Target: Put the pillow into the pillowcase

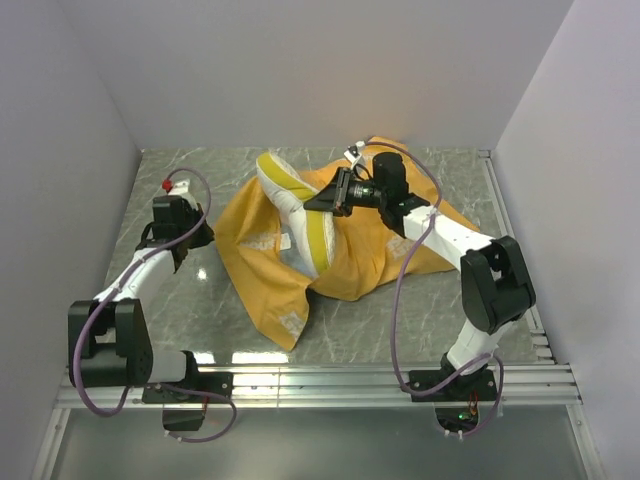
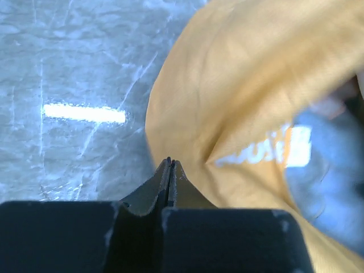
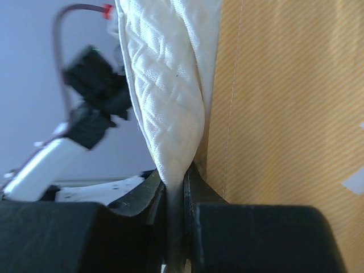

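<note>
The pillowcase (image 1: 270, 255) lies crumpled mid-table, its orange-yellow side up. The cream-white quilted pillow (image 1: 292, 205) with its yellow-green band stands on edge, partly wrapped by the cloth. My right gripper (image 1: 335, 192) is shut on the pillow's edge; in the right wrist view the quilted pillow (image 3: 168, 85) is pinched between the jaws of the gripper (image 3: 176, 179), with orange cloth (image 3: 284, 102) beside it. My left gripper (image 1: 205, 232) is shut and empty at the pillowcase's left edge; in the left wrist view its tips (image 2: 170, 164) sit just at the edge of the orange cloth (image 2: 250, 85).
Grey marbled tabletop (image 1: 180, 180) is enclosed by white walls at the back and both sides. A metal rail (image 1: 320, 380) runs along the near edge by the arm bases. Cables loop off both arms.
</note>
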